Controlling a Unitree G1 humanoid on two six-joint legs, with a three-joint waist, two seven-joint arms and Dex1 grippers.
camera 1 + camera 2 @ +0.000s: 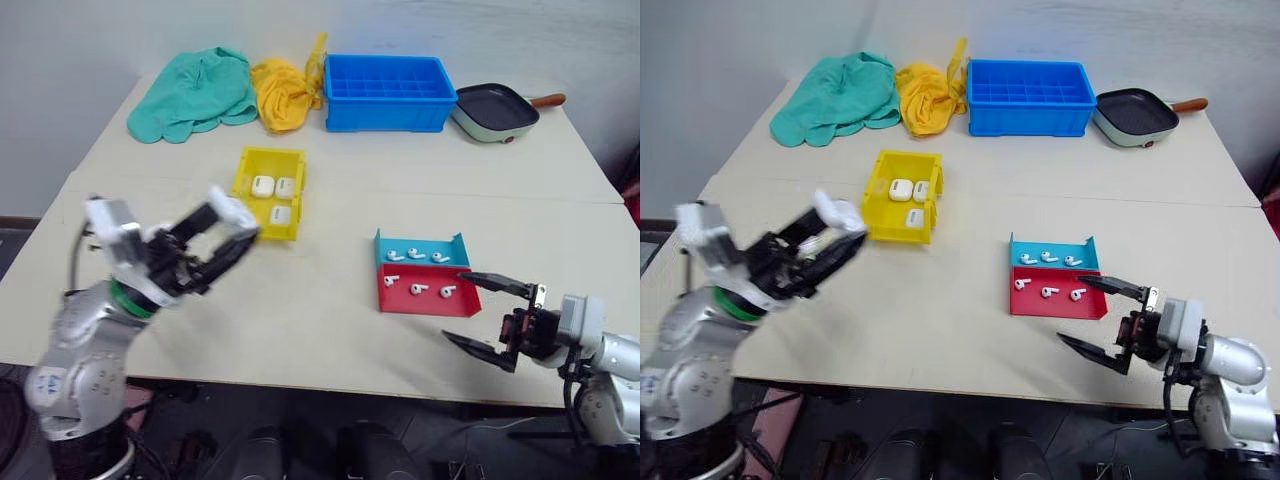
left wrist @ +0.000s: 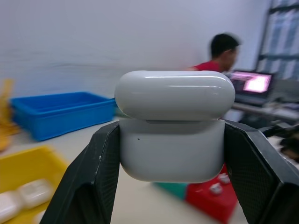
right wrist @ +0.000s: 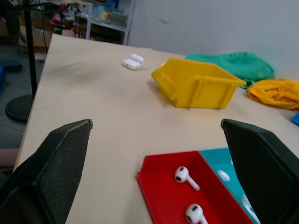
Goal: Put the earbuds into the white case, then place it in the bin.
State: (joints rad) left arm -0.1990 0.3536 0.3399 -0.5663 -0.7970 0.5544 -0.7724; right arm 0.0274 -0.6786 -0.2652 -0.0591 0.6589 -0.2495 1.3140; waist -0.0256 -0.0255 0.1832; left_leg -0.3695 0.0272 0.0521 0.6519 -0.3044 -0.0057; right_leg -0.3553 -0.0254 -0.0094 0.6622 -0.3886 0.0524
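Left wrist view: left end effector (image 2: 173,154) clamped on a white case (image 2: 174,126), one black finger (image 2: 96,175) against each side, lid at the top standing slightly ajar from the body. Behind it, blurred, the blue crate (image 2: 60,112), a corner of the yellow bin (image 2: 25,170) with white cases inside, and a seated person (image 2: 222,51) at a lit screen.

Left eye view: same end effector (image 1: 235,235) lifted above the table (image 1: 300,320), just beside the bin's near corner, white case between the fingertips. Yellow bin (image 1: 247,170) left of centre, holding three more white cases (image 1: 274,195). Teal tray (image 1: 420,243) and red tray (image 1: 425,300) touching side by side toward the right; three earbuds (image 1: 414,254) in the teal one, three in the red one. At the far edge, green cloth (image 1: 195,92), yellow cloth (image 1: 283,92), blue compartmented crate, and a pan (image 1: 495,110) with a brown handle.

Right end effector (image 1: 495,315) at the near right edge of the table, just beside the red tray, fingers spread wide, nothing between them.

Right wrist view: both black fingers (image 3: 51,168) far apart, red tray with earbuds between them, yellow bin beyond. Two small white objects (image 3: 131,62) on the bare table behind the bin; too small to tell what kind.
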